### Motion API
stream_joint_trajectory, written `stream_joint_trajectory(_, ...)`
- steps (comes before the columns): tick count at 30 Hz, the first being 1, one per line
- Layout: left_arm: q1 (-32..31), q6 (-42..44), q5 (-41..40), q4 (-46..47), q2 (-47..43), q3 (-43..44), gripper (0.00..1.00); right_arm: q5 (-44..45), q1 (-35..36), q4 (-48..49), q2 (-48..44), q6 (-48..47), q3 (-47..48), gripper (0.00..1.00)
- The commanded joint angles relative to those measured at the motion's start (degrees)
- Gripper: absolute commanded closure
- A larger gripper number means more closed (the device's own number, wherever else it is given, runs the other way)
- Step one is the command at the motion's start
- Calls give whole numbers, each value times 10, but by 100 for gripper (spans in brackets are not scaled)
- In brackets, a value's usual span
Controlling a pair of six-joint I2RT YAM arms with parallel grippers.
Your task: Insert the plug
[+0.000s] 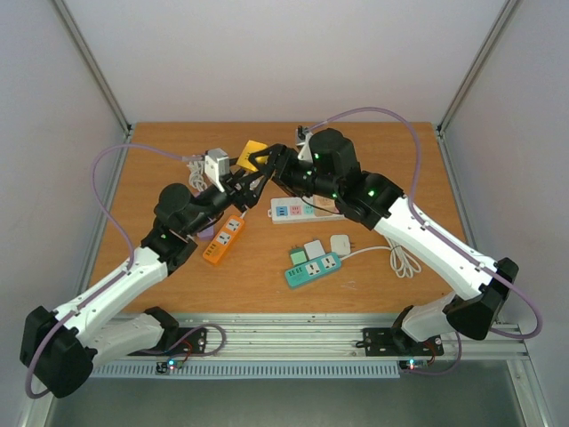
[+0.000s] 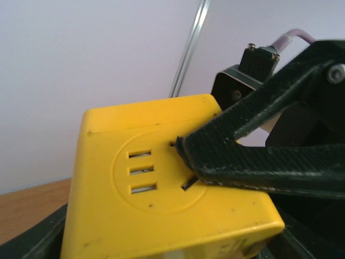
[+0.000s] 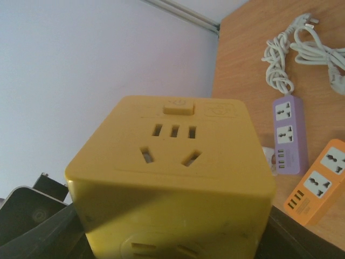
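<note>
The lower part of the yellow cube socket [image 3: 172, 162] is cut off by the bottom edge of both wrist views, so the pads pressing it are hardly seen. In the top view it is held clear of the table [image 1: 258, 289], near the middle of the far edge, and is half covered by dark fingers. It is gripped by the left gripper [image 1: 252, 178] with jaws spread to the cube's width. It is being released by the right gripper [image 1: 264, 162], one finger [image 2: 242, 156] of which lies flat across a socket face. Which plug is meant for insertion cannot be made out.

The purple power strip [image 3: 289, 132] is largely hidden under the left arm in the top view.

Four power strips are counted:
- the purple one
- an orange one [image 1: 224, 240] just beside it
- a white one [image 1: 293, 212] at the centre
- a teal one [image 1: 313, 269] nearer the front edge

Three small adapter blocks [image 1: 313, 250] lie at the teal strip. The white housing of the left wrist camera is seen towards the far left. One coiled white cable [image 1: 404, 261] lies near the right edge.
</note>
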Motion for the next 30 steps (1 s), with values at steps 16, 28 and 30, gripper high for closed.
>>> stream_joint_trajectory(16,0,311,291,67,62,36,56,-214,-89,-107,-142,-155,-52,12)
stream_joint_trajectory(28,10,338,431,5,103,94,58,-210,-90,-182,-170,-174,-66,28)
stream_joint_trajectory(30,10,347,443,-23,105,105,58,-221,-90,-161,-175,-173,-74,31)
